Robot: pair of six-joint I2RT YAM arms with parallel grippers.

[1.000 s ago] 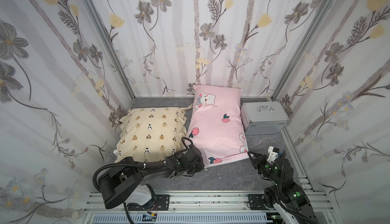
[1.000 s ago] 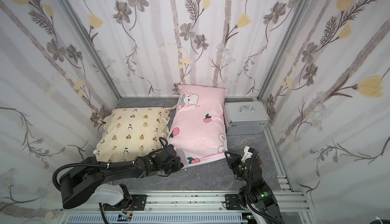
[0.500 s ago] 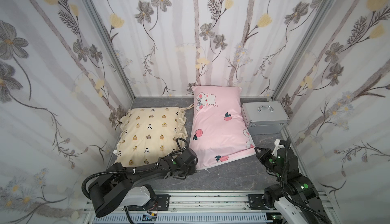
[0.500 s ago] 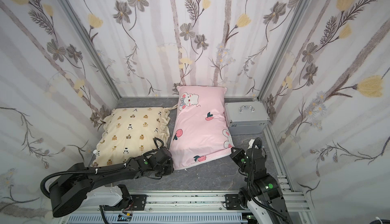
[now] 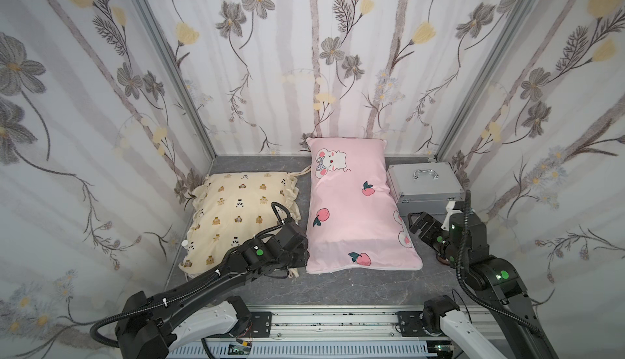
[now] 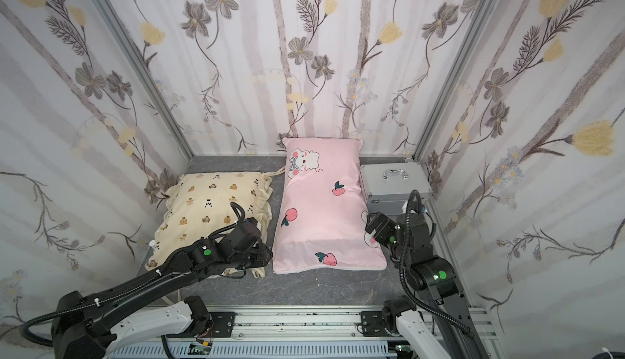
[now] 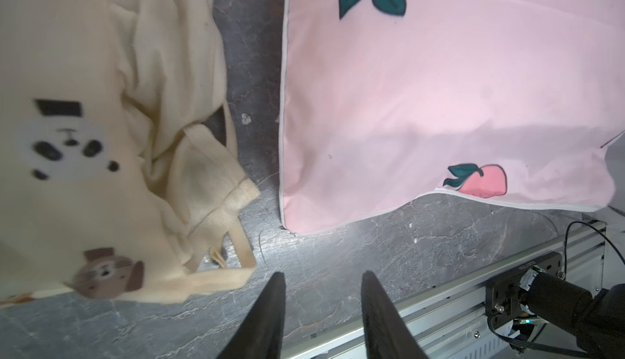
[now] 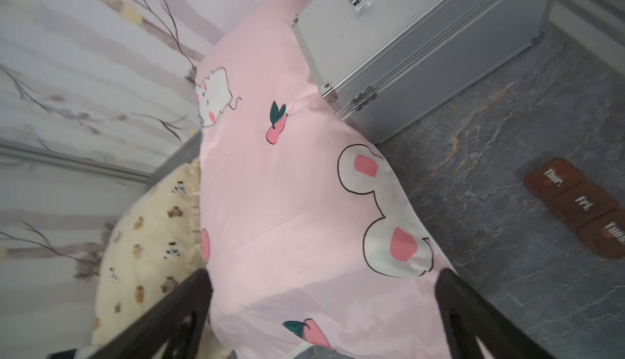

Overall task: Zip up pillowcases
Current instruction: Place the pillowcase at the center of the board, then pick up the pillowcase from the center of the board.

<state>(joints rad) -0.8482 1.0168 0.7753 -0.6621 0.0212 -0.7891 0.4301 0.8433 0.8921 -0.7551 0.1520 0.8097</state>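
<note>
The pink pillowcase [image 5: 358,211] [image 6: 324,211] lies lengthwise in the middle of the grey floor, its white-piped near edge [image 7: 507,201] flat on the floor. The cream ruffled pillowcase [image 5: 236,211] [image 7: 84,137] with small bears lies to its left. My left gripper [image 7: 323,274] is open over bare floor between the two near corners, holding nothing; in a top view the left gripper [image 5: 299,259] sits at the cream pillow's near right corner. My right gripper [image 8: 323,272] [image 5: 414,223] stands wide open beside the pink pillow's right edge, holding nothing.
A silver metal case [image 5: 424,184] [image 8: 422,35] with a handle stands at the back right, against the pink pillow. A brown weekday pill box [image 8: 575,201] lies on the floor near the right arm. Floral fabric walls close in three sides; an aluminium rail [image 5: 321,316] runs along the front.
Both grippers let go of the pink pillow's near corners and opened. The pillow settled flat and straighter. The left arm drew back leftward, the right arm moved right and farther back.
</note>
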